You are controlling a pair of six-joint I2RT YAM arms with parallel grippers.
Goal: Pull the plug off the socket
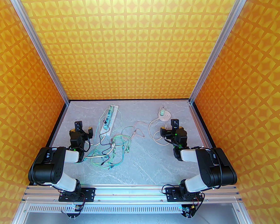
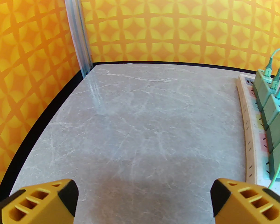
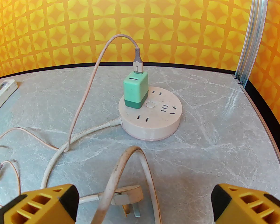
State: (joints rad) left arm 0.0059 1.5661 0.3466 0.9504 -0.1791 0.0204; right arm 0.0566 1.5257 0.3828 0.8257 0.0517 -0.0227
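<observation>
Right gripper [image 3: 143,202], jaws wide & empty, sits just behind a loose white mains plug [image 3: 128,196] on the grey table [image 3: 212,148], facing the green plug [image 3: 135,92] seated upright in the round socket [image 3: 158,125]; left gripper [image 2: 143,202] likewise wide & empty, w/ a power strip [image 2: 248,134] to its right.

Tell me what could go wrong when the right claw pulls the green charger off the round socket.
The round beige socket hub looks unfastened, so it may lift with the green cube charger. The arched white cord stands between the open right claw and the hub and could snag.
</observation>
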